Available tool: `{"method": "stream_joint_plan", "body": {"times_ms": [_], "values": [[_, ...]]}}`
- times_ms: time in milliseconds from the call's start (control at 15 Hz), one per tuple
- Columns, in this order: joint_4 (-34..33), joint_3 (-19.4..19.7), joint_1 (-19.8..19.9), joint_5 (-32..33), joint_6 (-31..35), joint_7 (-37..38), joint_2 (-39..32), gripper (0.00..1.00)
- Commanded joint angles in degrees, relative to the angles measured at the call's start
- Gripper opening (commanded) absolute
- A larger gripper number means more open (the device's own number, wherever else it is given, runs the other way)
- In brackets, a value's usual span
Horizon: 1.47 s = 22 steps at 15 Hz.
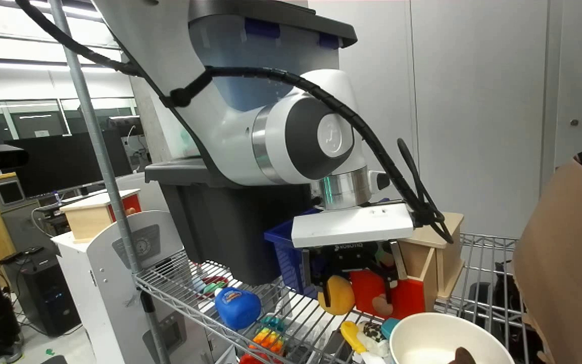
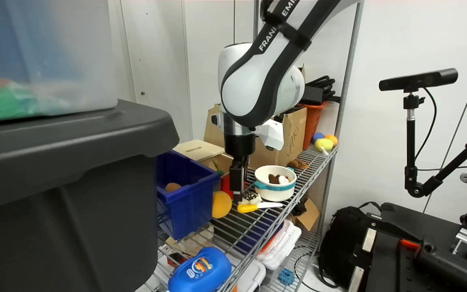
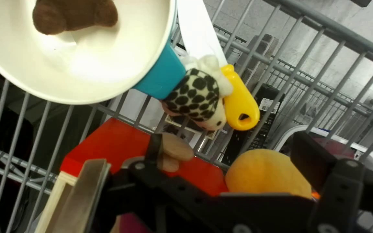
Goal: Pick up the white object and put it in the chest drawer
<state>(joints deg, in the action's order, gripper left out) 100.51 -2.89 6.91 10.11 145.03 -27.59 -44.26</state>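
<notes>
claw (image 3: pixel 232 153) spread apart, white plush (image 3: pixel 201 94) with black spots, red-fronted wooden chest drawer (image 3: pixel 108 144)

Lab (apparently): robot arm (image 2: pixel 249 93), wire shelf (image 2: pixel 237 227), camera (image 2: pixel 418 80) on stand (image 2: pixel 411 142).

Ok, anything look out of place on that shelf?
Mainly in the cream pot: what looks like a brown plush toy sits inside, an odd spot for a toy. The red-fronted drawer stands open, but that suits the job.
</notes>
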Motion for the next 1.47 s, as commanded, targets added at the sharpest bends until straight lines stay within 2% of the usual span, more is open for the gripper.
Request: {"method": "stream_joint_plan", "body": {"times_ms": [0, 933, 1400], "values": [[-1.43, -0.53, 0.26, 0.26, -1.72, -0.83, -1.08, 1.0], [3.56, -0.35, -2.48, -0.28, -5.34, 3.72, 4.25, 1.0], [5.16, -0.49, -2.01, -0.79, -4.82, 3.87, 4.64, 1.0]]}}
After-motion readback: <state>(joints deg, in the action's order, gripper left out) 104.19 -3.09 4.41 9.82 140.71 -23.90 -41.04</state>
